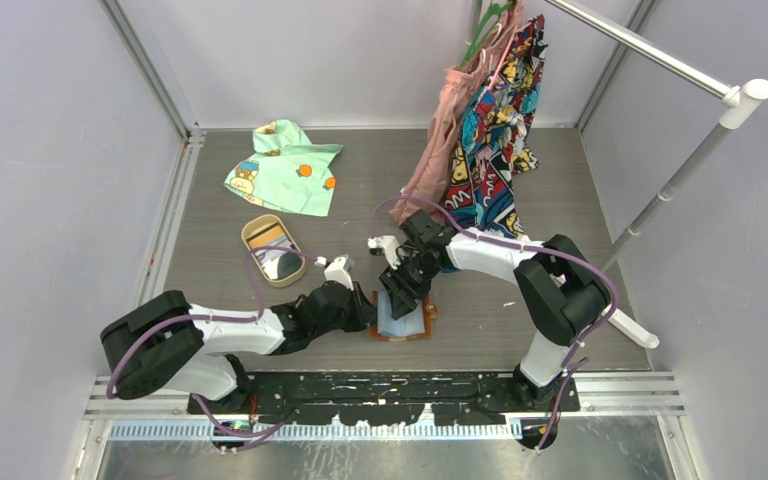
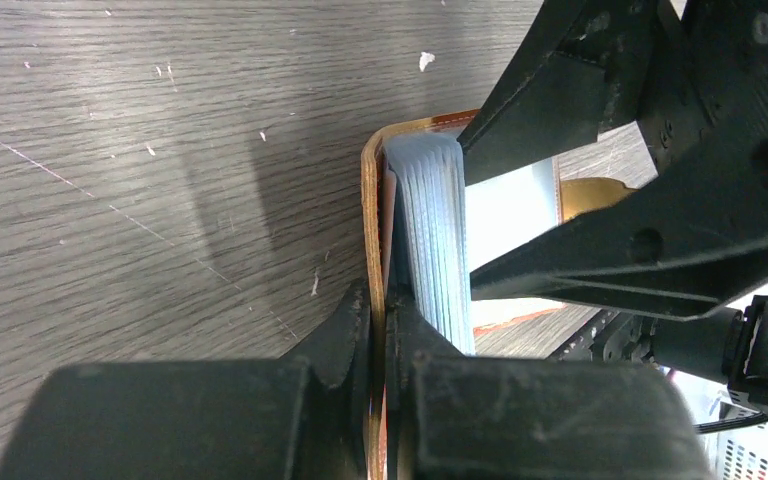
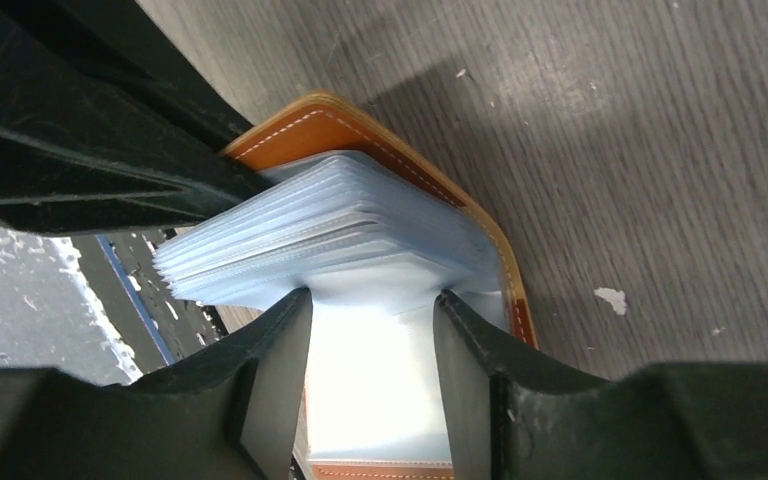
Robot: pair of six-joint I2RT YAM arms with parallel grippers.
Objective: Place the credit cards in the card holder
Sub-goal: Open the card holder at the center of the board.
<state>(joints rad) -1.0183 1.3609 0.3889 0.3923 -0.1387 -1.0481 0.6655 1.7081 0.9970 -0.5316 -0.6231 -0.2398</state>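
Left gripper (image 2: pixel 383 312) clamps the card holder (image 3: pixel 312 124) at its 9 o'clock edge; right gripper (image 3: pixel 372 300) straddles a pale blue sheet (image 3: pixel 375 400), grip unclear; it is one of the holder's own sleeves.

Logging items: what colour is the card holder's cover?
The card holder is orange-brown with white stitching, best in right wrist view.

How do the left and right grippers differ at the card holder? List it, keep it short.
Left gripper is pinched shut on the leather cover edge of the card holder; right gripper has its fingers spread, a pale sheet between them. Left gripper comes in from the holder's left side; right gripper reaches in from the far side, over the clear sleeves. Both are black and work on the same holder.
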